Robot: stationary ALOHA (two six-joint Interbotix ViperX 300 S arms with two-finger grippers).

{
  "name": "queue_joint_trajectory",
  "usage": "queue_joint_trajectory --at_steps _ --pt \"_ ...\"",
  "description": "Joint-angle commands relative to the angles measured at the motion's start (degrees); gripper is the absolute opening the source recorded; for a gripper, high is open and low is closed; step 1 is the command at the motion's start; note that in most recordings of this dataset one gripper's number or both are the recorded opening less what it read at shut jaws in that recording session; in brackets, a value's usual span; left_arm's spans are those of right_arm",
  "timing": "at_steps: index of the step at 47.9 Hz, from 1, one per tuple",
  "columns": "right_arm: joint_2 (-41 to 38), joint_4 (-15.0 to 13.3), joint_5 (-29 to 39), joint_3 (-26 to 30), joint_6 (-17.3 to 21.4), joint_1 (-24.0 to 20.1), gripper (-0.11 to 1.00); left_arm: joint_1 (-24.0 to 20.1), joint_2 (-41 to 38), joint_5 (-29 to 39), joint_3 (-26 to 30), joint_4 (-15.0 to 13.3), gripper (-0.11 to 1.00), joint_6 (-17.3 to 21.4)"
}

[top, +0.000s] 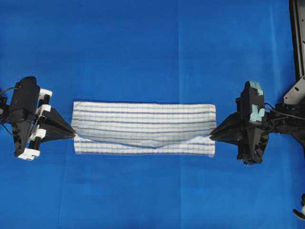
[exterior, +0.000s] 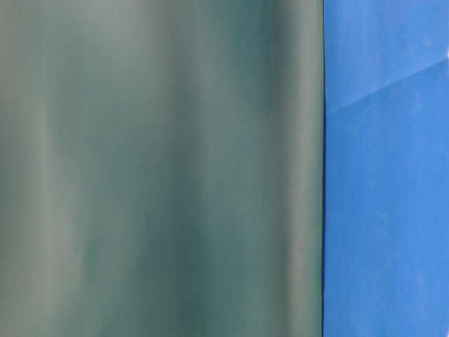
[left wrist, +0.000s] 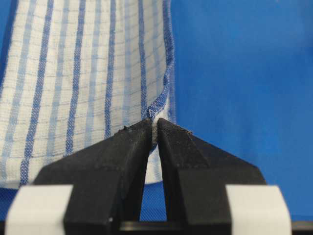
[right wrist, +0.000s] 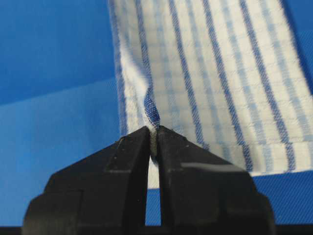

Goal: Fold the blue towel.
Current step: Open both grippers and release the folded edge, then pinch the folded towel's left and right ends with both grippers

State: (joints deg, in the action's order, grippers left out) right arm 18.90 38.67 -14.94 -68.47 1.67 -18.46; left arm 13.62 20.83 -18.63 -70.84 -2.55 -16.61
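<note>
While you look down from overhead, you see the blue towel (top: 143, 128) stretched out lengthwise across the middle of the blue table cover (top: 143, 47), a long white strip with thin dark-blue and light-blue stripes running from one gripper to the other. Your left gripper (top: 72, 132) comes in from the left edge and meets the towel at its left end, a little below the middle of that short side. Your right gripper (top: 212, 134) comes in from the opposite edge and meets the right end at about the same height. Between the two, a loose fold sags along the near half of the cloth, its edge dipping in a shallow curve toward the lower long side.

From the left wrist view, you see the black fingers (left wrist: 122, 156) pressed nearly together with a pinch of the towel's (left wrist: 83, 78) hemmed edge caught at their tips; the cloth runs away from them over the table cover (left wrist: 244, 73). The right wrist view shows you the same: narrow black fingers (right wrist: 122, 161) clamped on a small bunched fold of the towel's (right wrist: 220, 73) edge.

Your table-level view gives you only a blurred grey-green surface (exterior: 161, 168) filling most of it, with a strip of blue cover (exterior: 386, 168) at the right.
</note>
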Motion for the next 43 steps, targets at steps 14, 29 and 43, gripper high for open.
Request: queue_joint_trajectory --at_steps 14,29,43 --pt "-0.26 0.18 0.7 1.58 -0.35 -1.58 0.72 0.62 0.97 2.55 0.62 -0.09 0.6 -3.25" --pt "1.58 -0.09 -2.46 0.88 -3.08 1.67 0.86 -3.52 4.75 4.39 1.23 0.18 0.84 -0.88" --pt "1.05 -0.09 -2.55 1.05 -9.58 13.01 0.86 -12.57 4.13 4.39 2.29 0.26 0.81 7.56"
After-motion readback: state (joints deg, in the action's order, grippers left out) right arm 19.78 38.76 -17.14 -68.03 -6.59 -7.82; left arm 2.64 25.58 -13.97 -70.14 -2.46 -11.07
